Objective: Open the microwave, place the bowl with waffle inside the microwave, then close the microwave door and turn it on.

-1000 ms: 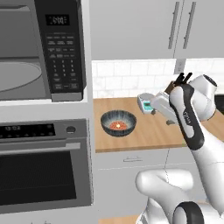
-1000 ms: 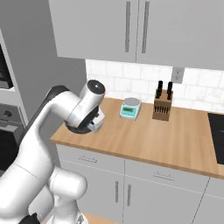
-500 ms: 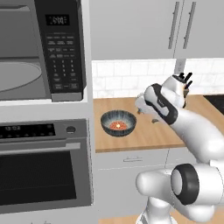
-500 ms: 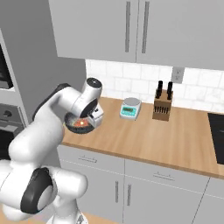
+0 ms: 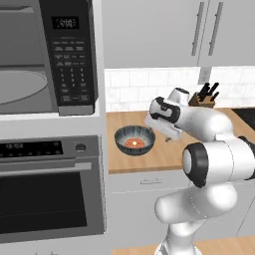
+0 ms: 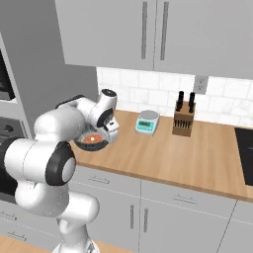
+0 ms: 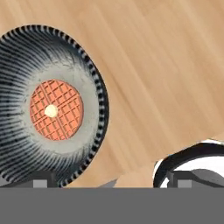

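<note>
The microwave (image 5: 72, 55) sits built in at the upper left and stands open, showing its grey inside and round turntable (image 5: 20, 89). The microwave door is out of view. On the wooden counter the dark bowl (image 5: 134, 141) (image 6: 93, 140) (image 7: 17, 65) holds the reddish waffle (image 5: 132, 143) (image 6: 90, 139) (image 7: 56, 109). My gripper (image 5: 168, 135) (image 6: 107, 134) (image 7: 111, 181) hangs open just above the bowl's right side. In the hand view one fingertip (image 7: 41, 179) is over the bowl and the other is past its rim. Nothing is held.
A silver oven (image 5: 50, 189) sits under the microwave. A kitchen scale (image 6: 147, 122) and a knife block (image 6: 183, 118) (image 5: 206, 97) stand by the back wall. A dark cooktop (image 6: 244, 153) lies at the far right. Cabinets hang overhead.
My arm has reached forward to the bowl and come down close above it. The gripper stayed open; the bowl has not moved.
</note>
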